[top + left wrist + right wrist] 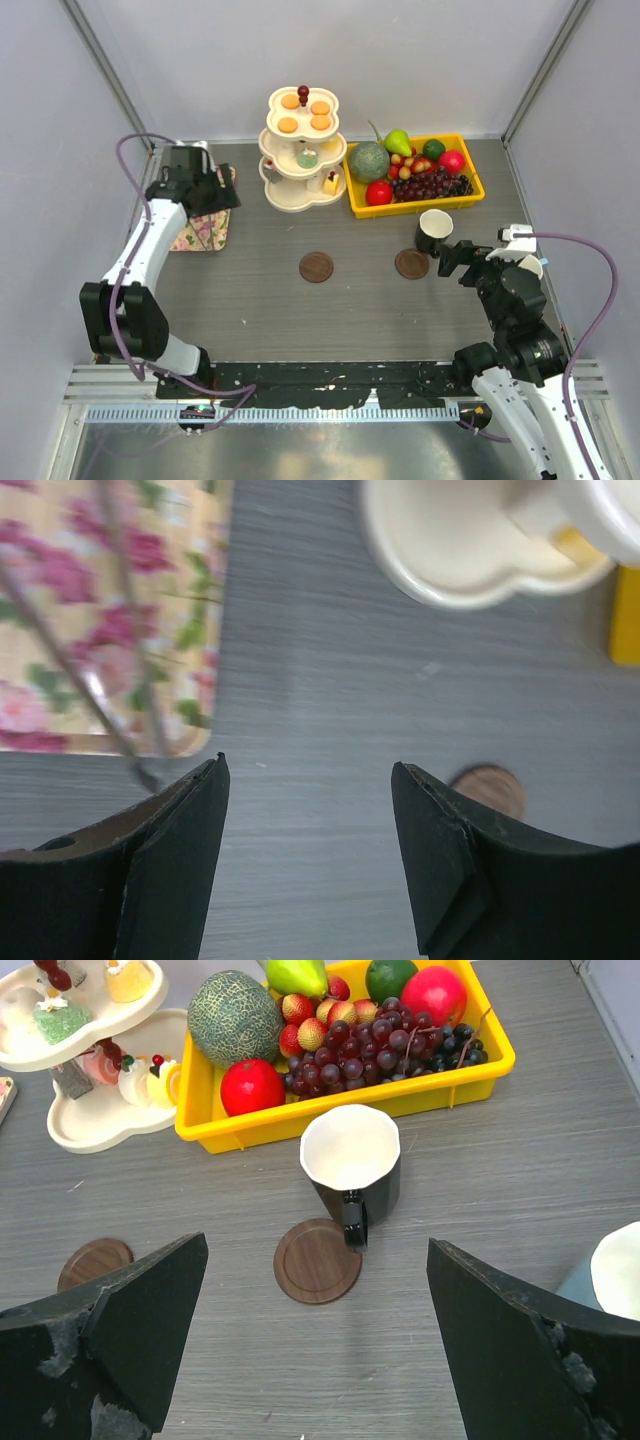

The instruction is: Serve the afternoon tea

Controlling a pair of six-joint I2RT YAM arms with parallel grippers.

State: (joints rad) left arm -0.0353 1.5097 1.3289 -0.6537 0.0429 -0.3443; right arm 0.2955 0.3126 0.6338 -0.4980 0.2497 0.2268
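**Both grippers open and empty; black mug not yet on its coaster.**

Right gripper (315,1248): jaws wide, holding nothing. White-and-blue mug (620,1278) is just beside its right finger. Black mug (352,1175) stands upright just behind the right coaster (318,1265), handle toward the jaws. Probably rigid, glazed, slick and chip-prone, so pinch across the body below the rim. Farther off, left gripper (308,770) is spread and empty beside the flowered tray (100,610). Sweets (289,101) sit on the tiered stand (283,198).

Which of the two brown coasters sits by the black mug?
The right coaster, close beside the black mug; the left coaster lies alone, with no mug near.
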